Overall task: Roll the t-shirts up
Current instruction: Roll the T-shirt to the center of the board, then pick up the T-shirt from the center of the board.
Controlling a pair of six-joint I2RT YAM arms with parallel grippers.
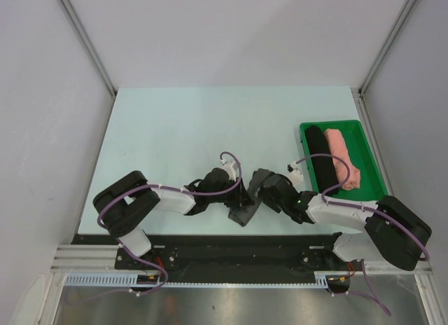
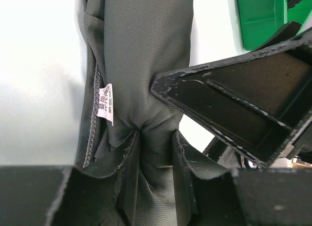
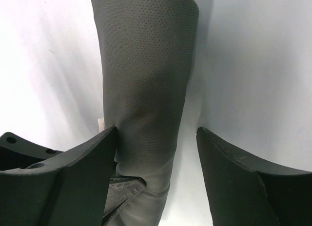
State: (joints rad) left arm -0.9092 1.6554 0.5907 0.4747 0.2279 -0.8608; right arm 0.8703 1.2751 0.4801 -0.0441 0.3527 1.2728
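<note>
The dark charcoal t-shirt (image 1: 245, 213) lies as a long roll near the table's front edge, between both grippers. My left gripper (image 1: 238, 196) is shut on one end of it; in the left wrist view the fabric (image 2: 146, 50) is pinched between the fingers (image 2: 127, 158), with the white neck label (image 2: 106, 103) beside them. My right gripper (image 1: 270, 193) is open around the roll (image 3: 146, 65), which rests against its left finger (image 3: 92, 158). A black rolled t-shirt (image 1: 322, 157) and a salmon pink rolled t-shirt (image 1: 343, 157) lie in the green tray (image 1: 332, 124).
The green tray stands at the right of the table and its corner shows in the left wrist view (image 2: 258, 16). White walls enclose the table on three sides. The pale table surface (image 1: 196, 129) stretches behind the arms.
</note>
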